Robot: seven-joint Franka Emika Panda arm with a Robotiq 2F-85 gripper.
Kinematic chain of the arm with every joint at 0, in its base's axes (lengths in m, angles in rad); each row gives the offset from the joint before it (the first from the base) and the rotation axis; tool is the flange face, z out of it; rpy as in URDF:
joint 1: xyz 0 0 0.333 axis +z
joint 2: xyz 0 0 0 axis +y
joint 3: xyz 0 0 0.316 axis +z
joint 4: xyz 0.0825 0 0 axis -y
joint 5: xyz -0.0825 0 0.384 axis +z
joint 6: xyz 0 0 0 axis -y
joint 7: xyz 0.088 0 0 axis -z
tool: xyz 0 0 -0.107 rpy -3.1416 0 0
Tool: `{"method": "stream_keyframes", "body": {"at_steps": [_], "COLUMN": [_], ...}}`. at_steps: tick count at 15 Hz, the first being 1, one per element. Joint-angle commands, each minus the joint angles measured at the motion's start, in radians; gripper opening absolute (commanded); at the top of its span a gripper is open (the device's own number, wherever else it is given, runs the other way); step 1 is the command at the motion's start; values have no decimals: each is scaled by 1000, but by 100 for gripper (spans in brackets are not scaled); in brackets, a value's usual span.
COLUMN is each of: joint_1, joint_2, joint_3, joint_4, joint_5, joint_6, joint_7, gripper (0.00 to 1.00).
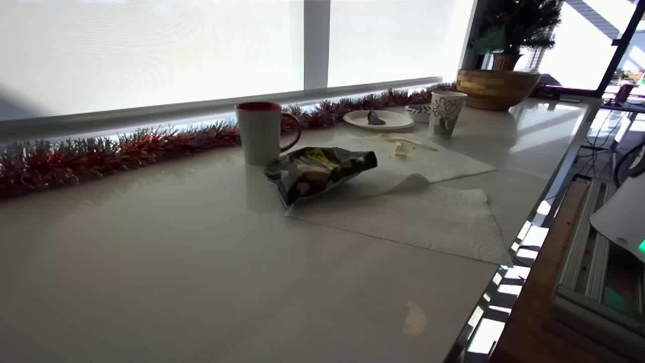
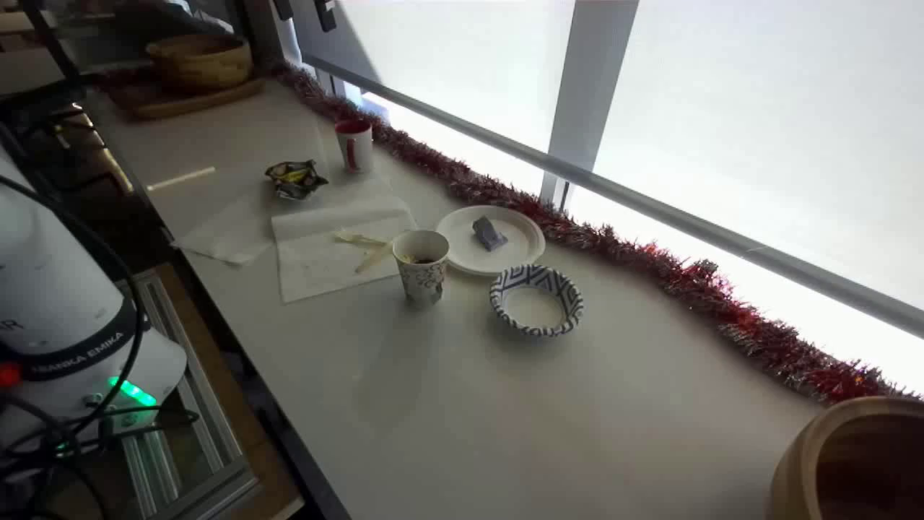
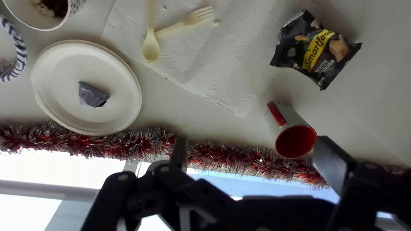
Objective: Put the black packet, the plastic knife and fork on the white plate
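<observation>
**Claw (image 3: 252,149) spread apart, black packet (image 3: 316,49) off the white plate (image 3: 57,72)**

The claw sits at the bottom of the wrist view, its two fingers (image 3: 179,154) standing well apart, with red tinsel (image 3: 224,157) showing through the gap between them. Past the tips, up and over the finger on the view's right, lies the black packet — a Smartfood White Cheddar bag, on the table (image 3: 382,80) near a white mug (image 3: 289,115) with a red inside. The mug's rim shows right at the edge of that same finger; whether they are close or well apart, I cannot tell.

Past the tips on the view's left, above the other finger, a fork (image 3: 199,16) and a spoon (image 3: 151,48) lie crossed on a paper towel (image 3: 224,57). Farther out to that side of the claw sits the plate, apart from packet, fork and spoon, with a small grey wrapper (image 3: 92,94) on it. Farthest from the claw — at the view's left edge — are a bowl (image 3: 17,51) with a blue pattern and a paper cup (image 3: 76,4) holding something dark. In both exterior views the mug and the cup stand upright.
</observation>
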State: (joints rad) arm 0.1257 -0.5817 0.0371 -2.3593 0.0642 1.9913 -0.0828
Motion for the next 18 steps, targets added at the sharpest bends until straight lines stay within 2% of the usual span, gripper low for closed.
{"method": "stream_keyframes", "body": {"at_steps": [1, 6, 15, 18], "joint_1": [-6, -6, 100, 137], "joint_2": [1, 1, 338, 426], "joint_3": [5, 5, 109, 108], "joint_4": [2, 2, 100, 101], "joint_5": [3, 3, -57, 8], "joint_6": [-2, -2, 145, 184], "joint_7": [-2, -2, -225, -375], "gripper": [100, 100, 100, 100]}}
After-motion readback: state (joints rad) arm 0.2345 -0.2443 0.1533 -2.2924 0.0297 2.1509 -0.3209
